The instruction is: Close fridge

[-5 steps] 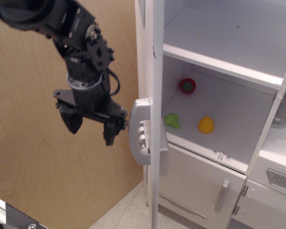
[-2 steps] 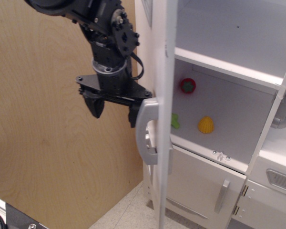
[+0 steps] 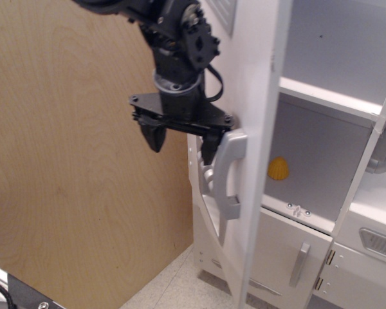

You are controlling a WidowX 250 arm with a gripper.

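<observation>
The gripper (image 3: 182, 143) hung with jaws spread wide and empty, its right finger (image 3: 210, 150) against the grey door handle (image 3: 228, 174). The fridge (image 3: 321, 148) stood at right, door half open, a yellow toy (image 3: 278, 168) visible inside.

- Matte black arm (image 3: 174, 32) in upper centre of frame, built of chunky jointed segments with round silver screws.
- Silver-grey collar ring above flat black crossbar.
- Black cable looping at right side.
- Gripper (image 3: 182, 143): two tapered black fingers (image 3: 155, 136).
</observation>
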